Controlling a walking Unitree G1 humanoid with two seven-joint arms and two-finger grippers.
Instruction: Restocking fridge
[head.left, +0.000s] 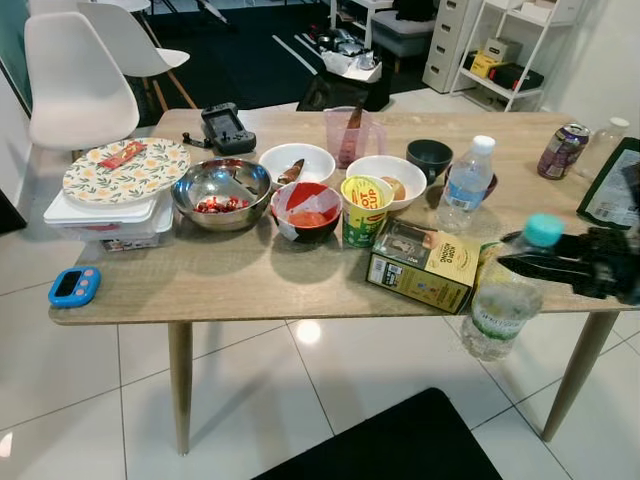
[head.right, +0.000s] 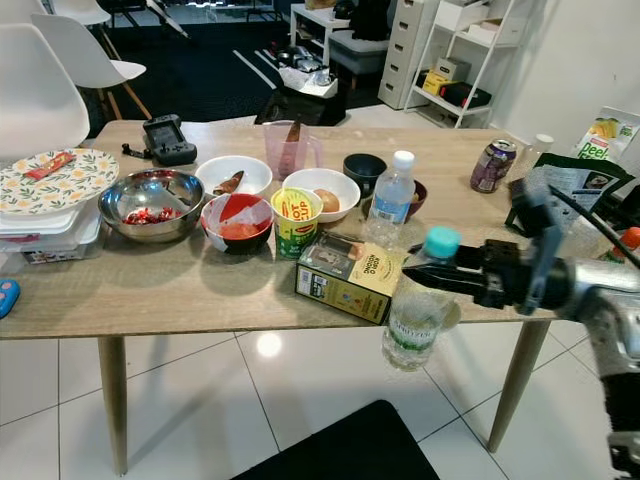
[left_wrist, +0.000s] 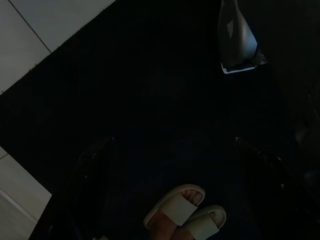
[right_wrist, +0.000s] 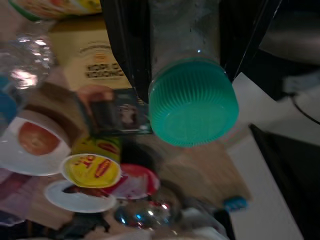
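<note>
Your right gripper (head.right: 447, 273) is clamped on the neck of a clear water bottle (head.right: 415, 318) with a teal cap (right_wrist: 192, 102), its 2 black fingers (right_wrist: 127, 42) pressing either side just below that cap. The bottle hangs upright off the front edge of the wooden table (head.left: 200, 275), near its front right corner, with its base below the tabletop and over the white tiled floor (head.left: 250, 390). Just beside the bottle, on the table's front edge, lies a yellow carton (head.left: 425, 265) on its side. Behind the carton stand a yellow-lidded cup (head.left: 366, 210) and a second water bottle with a white cap (head.left: 467, 185). Left of the cup sit a red bowl (head.left: 306, 212), a steel bowl (head.left: 221, 193) and a floral plate (head.left: 126, 170) stacked on white containers at the left edge. A purple can (head.left: 563, 150) stands toward the back right corner. Your left gripper (left_wrist: 170, 150) hangs over a dark mat (left_wrist: 150, 90), fingers spread apart with nothing between them; a person's feet in white slippers rest on the mat below it.
</note>
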